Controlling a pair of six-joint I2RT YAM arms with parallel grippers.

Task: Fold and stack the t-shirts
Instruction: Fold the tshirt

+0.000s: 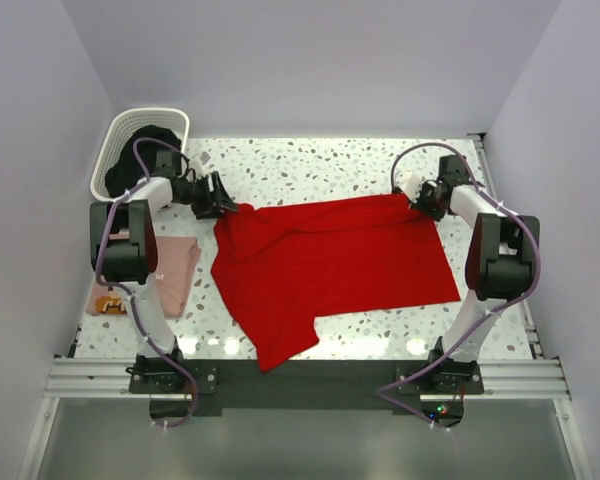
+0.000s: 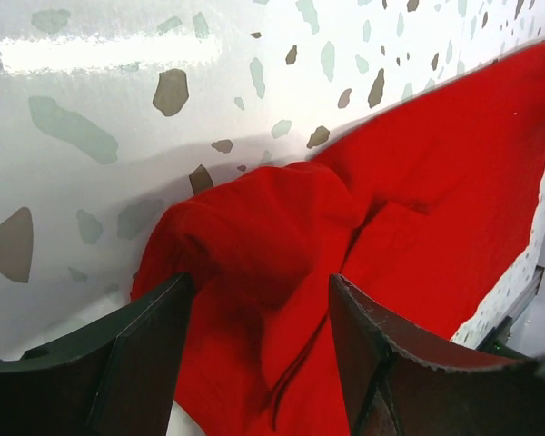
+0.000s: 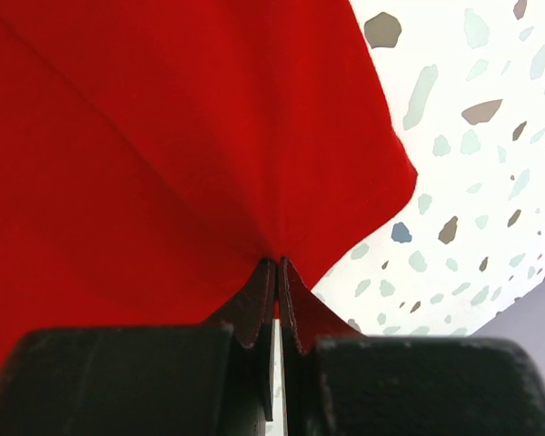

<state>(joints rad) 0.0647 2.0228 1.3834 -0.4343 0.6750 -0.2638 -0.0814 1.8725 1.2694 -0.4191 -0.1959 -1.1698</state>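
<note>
At the middle of the worktop: red t-shirt, spread open but rumpled, with one lobe reaching toward the near edge.
Far-right corner of the red t-shirt: pinched in the right end effector, clamped tight on a fold of cloth in the right wrist view. Probably held there to anchor and tension the far edge for a fold.
Far-left corner of the red t-shirt: bunched into a hump between the fingers of the left end effector, spread apart and straddling the cloth, not clamped on it. Likely placed to take the matching corner, so that both far corners can be lifted together.
Left edge of the worktop: pink t-shirt, lying compact beside the left arm and partly under it, apart from the red one. Judged to be already folded and set aside as the base of the stack.
Step in hand: by judgement, the start of the red fold; stacking not yet done.
Count of t-shirts: two, one red and one pink.
Count of end effectors: two, one gripping and one open.
Far-left corner of the worktop: one white basket with something dark inside, unidentifiable.
Near the pink t-shirt: one small brownish item, too small to tell.
</note>
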